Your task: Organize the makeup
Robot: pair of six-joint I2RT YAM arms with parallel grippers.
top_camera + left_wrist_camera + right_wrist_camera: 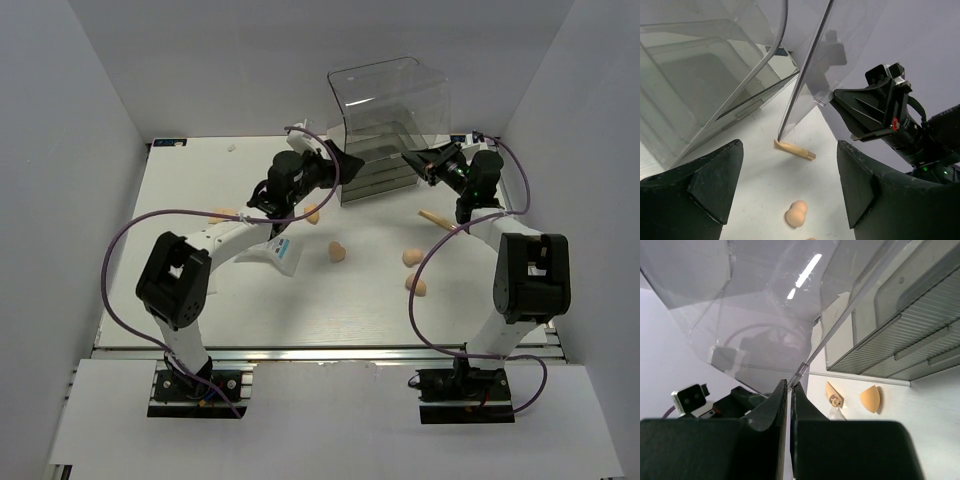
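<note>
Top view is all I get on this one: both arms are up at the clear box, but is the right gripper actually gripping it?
Observer: Yes. In the right wrist view the right gripper is shut on the thin edge of the clear box wall.
Operator: And the left gripper?
Observer: The left gripper is open and empty. Beyond its gap a sponge and the peach stick lie on the table.
Operator: Anything in the box?
Observer: The part of it that the left wrist view shows looks empty.
</note>
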